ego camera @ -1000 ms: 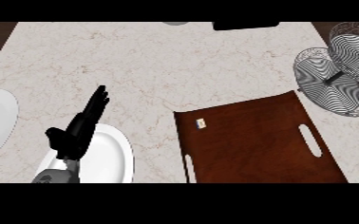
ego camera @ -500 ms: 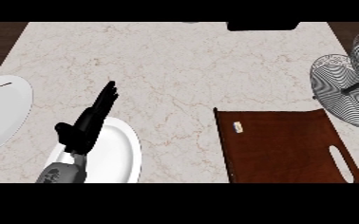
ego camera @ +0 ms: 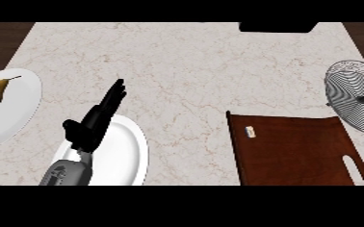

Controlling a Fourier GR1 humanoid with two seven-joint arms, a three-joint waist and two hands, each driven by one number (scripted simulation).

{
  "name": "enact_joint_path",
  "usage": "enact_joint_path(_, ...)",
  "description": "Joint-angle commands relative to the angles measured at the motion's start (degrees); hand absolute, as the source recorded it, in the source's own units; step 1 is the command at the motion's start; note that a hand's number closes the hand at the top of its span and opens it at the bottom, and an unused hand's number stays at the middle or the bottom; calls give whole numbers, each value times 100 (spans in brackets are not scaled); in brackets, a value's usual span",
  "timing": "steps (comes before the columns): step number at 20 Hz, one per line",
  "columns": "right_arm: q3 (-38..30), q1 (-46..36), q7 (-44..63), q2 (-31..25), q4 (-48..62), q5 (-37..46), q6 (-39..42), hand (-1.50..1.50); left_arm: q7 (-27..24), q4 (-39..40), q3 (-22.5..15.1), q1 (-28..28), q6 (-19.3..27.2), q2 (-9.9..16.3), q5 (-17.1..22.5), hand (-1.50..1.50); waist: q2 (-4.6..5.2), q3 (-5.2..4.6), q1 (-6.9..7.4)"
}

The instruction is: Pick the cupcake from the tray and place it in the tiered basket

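- Counter (ego camera: 192, 67): pale marbled top that fills most of the head view. Dark wood shows at its upper left and upper right corners.
- Left hand (ego camera: 89, 125): black, at the lower left on a grey forearm. The fingers are straight and held together, pointing up and to the right; the thumb sticks out to the left. The hand is open and holds nothing.
- Right hand: shows nowhere in the view.
- White plate (ego camera: 124, 154): at the lower left, cut by the lower edge. The left hand and forearm lie over its left part. The fingertips reach past its upper rim onto the counter.
- Second plate (ego camera: 18, 108): white, at the left edge, partly out of view. A small brown item (ego camera: 7, 84) lies on its upper part; what it is cannot be told.
- Tray (ego camera: 298, 149): dark brown, at the lower right, turned slightly, cut by the lower and right edges. A slot handle shows near its right end.
- Cupcake (ego camera: 250, 132): a small pale thing on the tray, just inside its upper left corner. It is well apart from the left hand.
- Basket (ego camera: 347, 94): wire, at the right edge, just above the tray's far corner, partly out of view.
- Black object (ego camera: 277, 27): at the counter's upper edge, right of centre; only its lower part shows.
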Motion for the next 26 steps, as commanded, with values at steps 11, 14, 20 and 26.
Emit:
enact_joint_path(11, 1420, -2971, -461, -788, 4286, 272, -312, 150, -129, 253, -118, -143, 110, -296, -280, 0, 35, 13, 101)
enact_joint_path(14, 1673, -3731, -673, -661, 5077, 458, -610, 150, -242, 201, 20, 55, -93, -109, -186, 0, 21, 13, 96)
enact_joint_path(20, 1654, -4430, -1916, -549, 6916, 556, -1112, 150, 78, 21, 31, -54, -26, -231, -193, 0, 12, 18, 39)
enact_joint_path(26, 1549, -5177, -2074, -177, 7709, 502, -1700, 150, 272, -145, 74, -12, -123, -186, -148, 0, 6, 19, 46)
